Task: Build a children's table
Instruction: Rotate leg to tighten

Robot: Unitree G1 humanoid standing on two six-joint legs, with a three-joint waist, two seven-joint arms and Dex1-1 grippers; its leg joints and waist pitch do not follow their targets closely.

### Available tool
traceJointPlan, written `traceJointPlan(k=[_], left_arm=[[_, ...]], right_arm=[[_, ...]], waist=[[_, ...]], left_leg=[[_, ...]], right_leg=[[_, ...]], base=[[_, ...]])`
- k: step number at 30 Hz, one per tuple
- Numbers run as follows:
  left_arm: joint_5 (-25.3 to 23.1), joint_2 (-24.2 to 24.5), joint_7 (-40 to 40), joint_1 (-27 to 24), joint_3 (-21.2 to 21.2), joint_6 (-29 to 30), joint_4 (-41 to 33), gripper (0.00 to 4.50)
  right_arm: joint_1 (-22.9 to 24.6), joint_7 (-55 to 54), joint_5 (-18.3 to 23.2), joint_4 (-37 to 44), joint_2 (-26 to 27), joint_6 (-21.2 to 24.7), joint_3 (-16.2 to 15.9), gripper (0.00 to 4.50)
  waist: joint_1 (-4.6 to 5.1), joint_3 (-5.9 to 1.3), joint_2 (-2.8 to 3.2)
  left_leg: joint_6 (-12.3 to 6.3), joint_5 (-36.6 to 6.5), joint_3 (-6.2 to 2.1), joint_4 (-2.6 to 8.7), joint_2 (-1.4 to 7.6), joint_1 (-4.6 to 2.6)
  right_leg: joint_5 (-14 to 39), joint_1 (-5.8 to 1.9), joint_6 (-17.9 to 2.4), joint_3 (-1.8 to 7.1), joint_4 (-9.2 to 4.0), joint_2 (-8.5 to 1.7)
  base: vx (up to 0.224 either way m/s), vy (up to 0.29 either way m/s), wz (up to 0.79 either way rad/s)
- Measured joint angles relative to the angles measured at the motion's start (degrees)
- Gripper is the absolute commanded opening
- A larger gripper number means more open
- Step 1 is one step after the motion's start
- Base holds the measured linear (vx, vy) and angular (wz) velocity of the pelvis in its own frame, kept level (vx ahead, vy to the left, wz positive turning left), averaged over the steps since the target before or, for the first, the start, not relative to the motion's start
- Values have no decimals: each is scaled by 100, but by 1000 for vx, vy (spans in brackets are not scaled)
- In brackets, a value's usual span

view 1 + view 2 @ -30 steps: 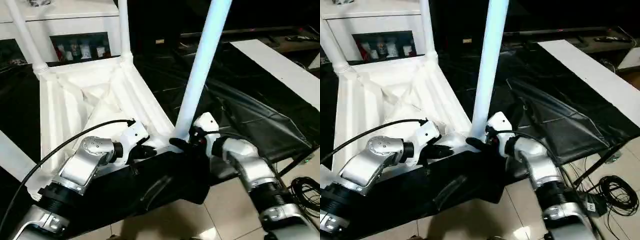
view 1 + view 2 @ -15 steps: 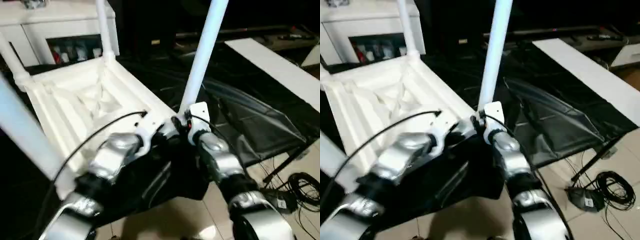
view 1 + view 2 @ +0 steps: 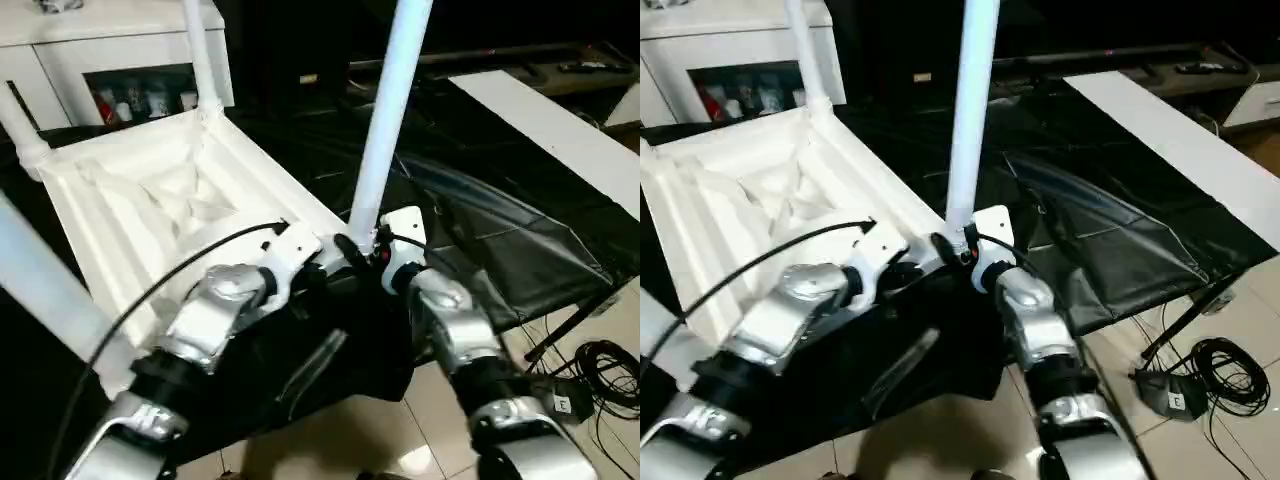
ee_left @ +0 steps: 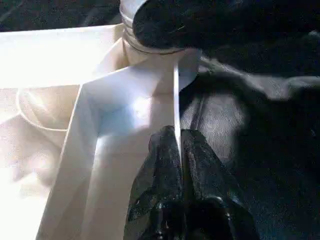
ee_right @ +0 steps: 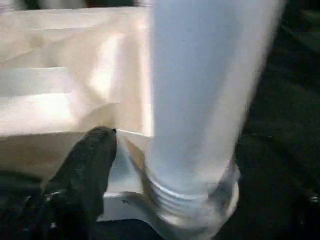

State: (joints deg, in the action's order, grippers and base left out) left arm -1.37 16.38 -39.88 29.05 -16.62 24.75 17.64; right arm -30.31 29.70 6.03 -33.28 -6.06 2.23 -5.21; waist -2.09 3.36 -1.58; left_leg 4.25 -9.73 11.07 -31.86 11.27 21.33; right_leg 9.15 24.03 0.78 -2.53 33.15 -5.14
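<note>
While the tabletop lies upside down on black sheeting, ribs up, legs rise from its corner sockets: one leg stands at the near corner, at the centre of the head view, two more at the far corners toward eleven o'clock, and a fourth looms blurred at nine.

The left gripper has its fingers pressed together on the thin edge of the tabletop's rim wall, pinching it just beside the near leg's socket. In the head view it sits at the rim at about four o'clock of the tabletop, with a black cable arcing over the silver forearm.

The right gripper is at the foot of the near leg. One black finger shows beside the leg's threaded base and does not press on the tube; the other is hidden, so I cannot tell how far the jaws are spread, but nothing is clamped.

Around the work, the sheeting hangs in folds over the near edge, and its crumpled mass lies between the arms and the floor. A white cabinet with small items behind glass stands at eleven o'clock, behind the far legs. A long white board runs off toward two o'clock. Down at four o'clock, coiled black cables and a small black box rest on pale floor tiles. The background at twelve is dark.
</note>
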Motion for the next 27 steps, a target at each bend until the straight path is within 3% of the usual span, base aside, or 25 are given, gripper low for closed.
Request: traceJointPlan(k=[4, 7, 13, 17, 27], left_arm=[[179, 483, -745, -266, -28, -225, -376, 0], [435, 856, -1411, -525, -18, -502, -629, 0], [565, 1099, -1889, -648, -32, -498, -806, 0], [565, 1141, -1933, -668, -43, -493, -806, 0], [600, 1184, -2004, -692, -43, -496, -806, 0]], right_arm=[[356, 1061, 69, 743, -721, 219, -328, 395], [624, 1731, 116, 926, -1070, 367, -370, 395], [636, 2234, 200, 1198, -1284, 526, -486, 395], [645, 2391, 319, 1286, -1337, 623, -556, 395], [647, 2567, 308, 1284, -1319, 638, -584, 308]], waist=[[-20, -12, 20], [-30, -13, 22], [-123, -10, 25], [-124, -9, 23], [-134, -7, 19]], left_leg=[[0, 1, 12, -4, 27, 1], [-20, -3, 21, -13, 41, 8], [-43, -2, 30, -43, 46, 10], [-14, -14, 32, -67, 48, 2], [-7, -9, 31, -100, 51, 1]], right_leg=[[-11, -3, -31, -1, 2, 20], [21, 2, -56, -1, 1, 34], [24, -5, -65, 3, 7, 32], [17, -11, -71, 12, 35, 31], [19, -8, -68, 18, 89, 29]], base=[[56, -7, 0], [61, 5, -2], [9, 1, 0], [0, 0, 0], [0, 0, 0]])
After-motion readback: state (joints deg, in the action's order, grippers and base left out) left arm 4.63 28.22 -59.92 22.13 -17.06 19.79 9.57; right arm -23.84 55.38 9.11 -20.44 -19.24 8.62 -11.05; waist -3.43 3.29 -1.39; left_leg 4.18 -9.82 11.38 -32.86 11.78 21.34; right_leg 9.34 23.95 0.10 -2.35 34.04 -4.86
